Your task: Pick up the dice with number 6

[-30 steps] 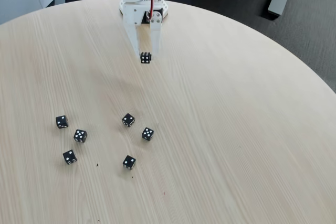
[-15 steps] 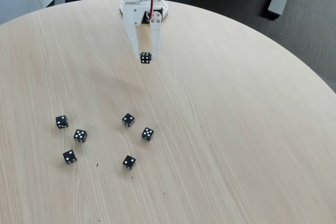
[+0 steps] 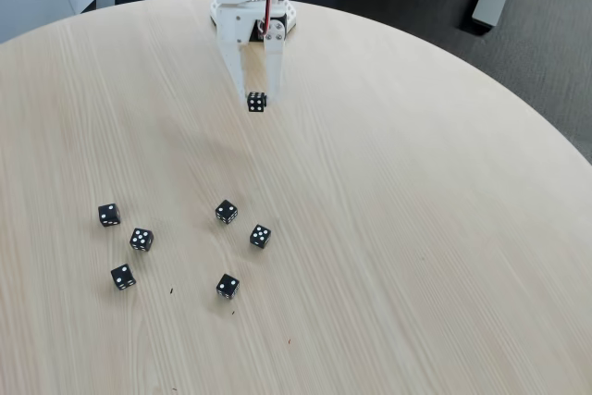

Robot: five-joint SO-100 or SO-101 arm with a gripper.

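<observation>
Pincer (image 3: 256, 99) grips the dice with number 6 (image 3: 256, 102) between its fingertips. Six other black dice (image 3: 227, 212) lie well apart, below it on the surface (image 3: 416, 228).

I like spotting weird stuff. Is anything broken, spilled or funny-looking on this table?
Nothing looks broken or spilled. Six black dice sit scattered on the table. One die is apart from them, pinched at the tips of the gripper, so it is the odd one out.

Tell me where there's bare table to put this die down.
Free: the table's whole right half in the fixed view, and the strip between the gripper holding the die and the loose dice. Crowded: lower left, six dice clustered.
</observation>
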